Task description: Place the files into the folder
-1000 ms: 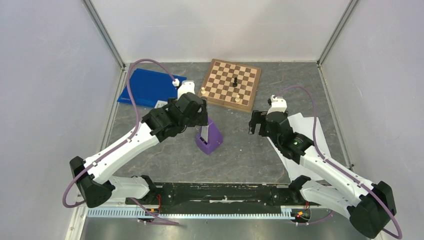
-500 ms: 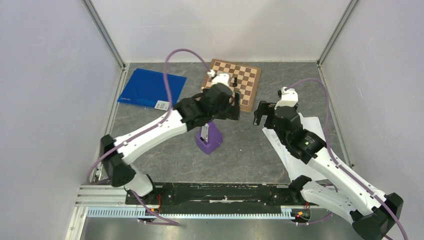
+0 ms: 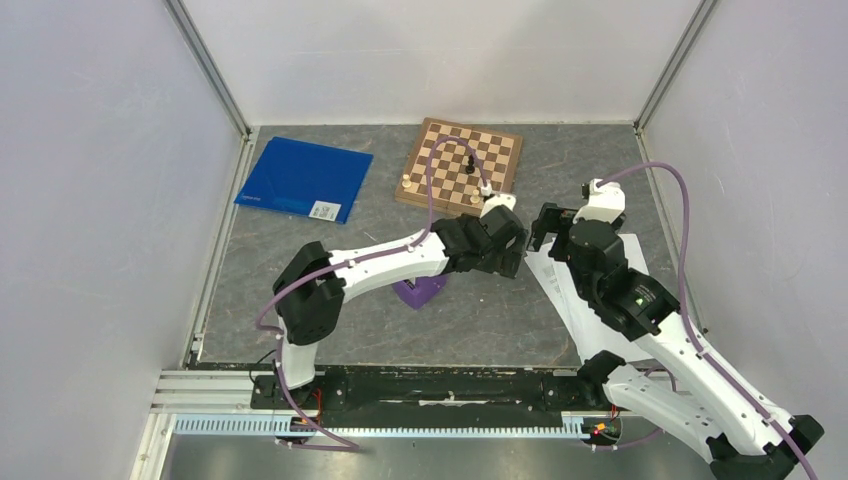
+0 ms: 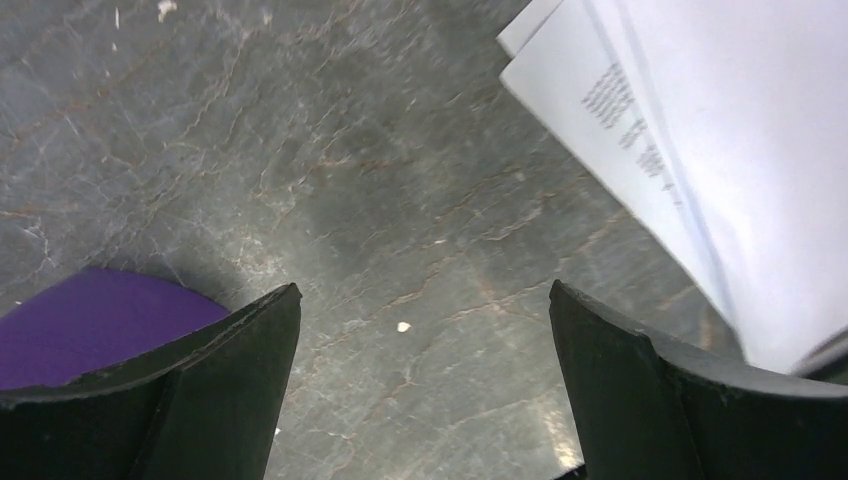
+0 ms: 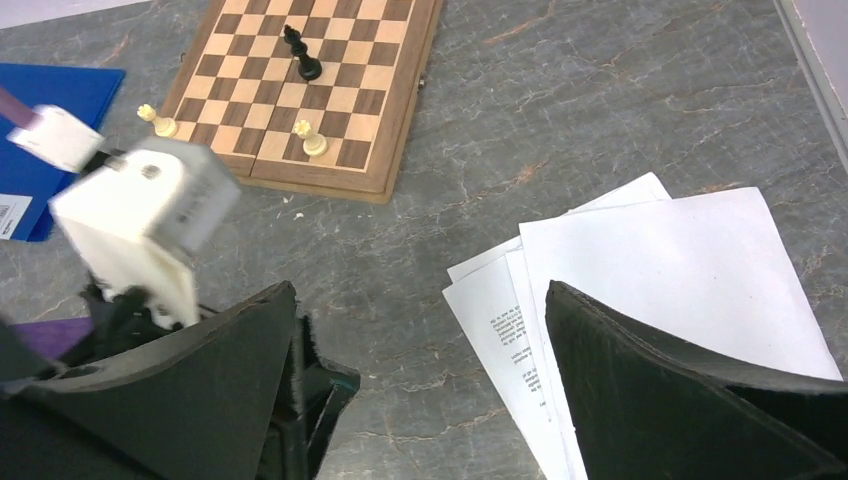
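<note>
The files are a loose fan of white sheets [image 3: 590,325] on the right of the table, partly under my right arm; one sheet carries small print. They also show in the left wrist view [image 4: 700,120] and the right wrist view [image 5: 650,270]. The blue folder [image 3: 305,178] lies closed and flat at the back left, with a white label on its near corner; it also shows in the right wrist view [image 5: 55,100]. My left gripper [image 3: 510,262] [image 4: 425,300] is open and empty over bare table just left of the sheets. My right gripper [image 3: 542,228] [image 5: 420,295] is open and empty above their left edge.
A wooden chessboard [image 3: 460,168] with a few pieces lies at the back centre. A purple stand [image 3: 418,290] sits under my left forearm mid-table. Grey walls close in the left and right sides.
My left arm has swung from beside the folder rightward across the table to the edge of the sheets. My right gripper has shifted a little back and to the right.
</note>
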Available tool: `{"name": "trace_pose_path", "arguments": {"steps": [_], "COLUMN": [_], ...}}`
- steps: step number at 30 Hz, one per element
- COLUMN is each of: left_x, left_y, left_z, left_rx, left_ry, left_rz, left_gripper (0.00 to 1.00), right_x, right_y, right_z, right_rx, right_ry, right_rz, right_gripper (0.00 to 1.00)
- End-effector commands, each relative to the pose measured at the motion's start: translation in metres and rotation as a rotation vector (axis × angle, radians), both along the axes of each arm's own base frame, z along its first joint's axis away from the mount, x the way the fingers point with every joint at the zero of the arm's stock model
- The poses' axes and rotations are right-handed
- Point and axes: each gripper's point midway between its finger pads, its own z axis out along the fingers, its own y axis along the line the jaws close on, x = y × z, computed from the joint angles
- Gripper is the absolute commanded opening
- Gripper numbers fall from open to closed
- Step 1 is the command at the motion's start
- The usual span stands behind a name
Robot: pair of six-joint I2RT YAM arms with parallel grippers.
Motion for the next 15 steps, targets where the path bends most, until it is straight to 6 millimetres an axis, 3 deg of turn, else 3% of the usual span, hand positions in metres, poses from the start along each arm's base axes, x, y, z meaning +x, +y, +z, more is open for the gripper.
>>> {"name": "trace_pose_path", "arguments": {"steps": [1,8,15], "left_x": [0.012,0.003,0.002], "left_y": [0.003,0.034,0.077], "left_z": [-0.022,-0.064,-0.083], "left_rx": [0.028,0.103,0.103], "left_ry": [-0.044,0.01,0.06], "left_rz": [0.031,0.024,0.087], "left_gripper": [1.0,1.0,1.0], "right_x": [-0.001,-0.003,-0.001], "right_y": [0.0,0.005,0.011], "right_z": [-0.001,-0.021,-0.034], "right_rx": [0.008,0.004,0.001], "right_ry": [0.0,0.045,0.073], "right_rz": [0.002,0.018,0.04], "right_gripper": [0.99,0.99,0.99]}}
